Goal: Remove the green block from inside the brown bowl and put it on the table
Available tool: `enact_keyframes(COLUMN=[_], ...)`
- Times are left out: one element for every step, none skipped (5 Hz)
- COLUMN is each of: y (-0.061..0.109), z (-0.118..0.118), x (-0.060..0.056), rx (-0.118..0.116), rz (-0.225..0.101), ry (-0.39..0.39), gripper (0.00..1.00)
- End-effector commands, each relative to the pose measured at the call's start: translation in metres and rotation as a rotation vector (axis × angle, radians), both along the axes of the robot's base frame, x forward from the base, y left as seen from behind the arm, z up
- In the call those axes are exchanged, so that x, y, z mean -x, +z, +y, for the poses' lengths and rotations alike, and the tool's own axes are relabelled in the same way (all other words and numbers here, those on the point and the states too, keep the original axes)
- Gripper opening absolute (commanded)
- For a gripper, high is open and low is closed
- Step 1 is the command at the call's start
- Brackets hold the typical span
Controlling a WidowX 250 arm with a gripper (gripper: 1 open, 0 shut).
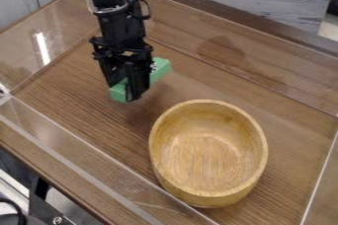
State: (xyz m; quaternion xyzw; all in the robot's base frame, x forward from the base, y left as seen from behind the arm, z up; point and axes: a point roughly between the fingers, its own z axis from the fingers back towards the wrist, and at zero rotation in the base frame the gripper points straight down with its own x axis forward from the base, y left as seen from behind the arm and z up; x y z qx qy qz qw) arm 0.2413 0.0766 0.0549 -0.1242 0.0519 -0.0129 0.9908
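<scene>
Where the black robot arm (pixel 111 7) descends from the upper left of the frame, its gripper (pixel 130 92) is seen pointed steeply down at the table (pixel 251 66), left of centre.

Item 1, gripper: black, with its fingers (pixel 140 83) drawn close together. They are clamped on the green block (pixel 148 76), which is gripped across its narrow width.

Item 2, green block: bright green, flat and elongated, lying aslant between the fingers. One end shows to the upper right of the gripper and the other at its lower left. The middle is hidden by the fingers. The lower end is at or very near the tabletop; whether it touches cannot be told. The block is outside the bowl, up and to the left of it, and apart from its rim.

Item 3, brown bowl (pixel 209 151): round, light wood with visible grain and a thick rim, placed upright in the lower right of the frame. Its interior is seen bare wood.

Item 4, table: brown wood-grain surface, with reflections noted on it at the upper middle.

Item 5, clear acrylic walls (pixel 79 160): set along the table's edges, seen at the lower left and along the right side.
</scene>
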Motion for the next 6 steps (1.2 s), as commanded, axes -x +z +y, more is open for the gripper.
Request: enact_keyframes(y=[0.0121, 0.0117, 0.0113, 0.0114, 0.0103, 0.0098], z=[0.0088, 0.0095, 0.0101, 0.0107, 0.0125, 0.0142], x=[-0.0121, -0.0128, -0.0135, -0.0141, -0.0149, -0.0154], rx=[-0.019, -0.016, -0.013, -0.01, -0.007, -0.003], rz=[-0.052, -0.049, -0.045, -0.042, -0.039, -0.035], ry=[0.015, 0.017, 0.018, 0.02, 0.025, 0.03], gripper=[0.0, 0.0, 0.0, 0.0, 0.0, 0.0])
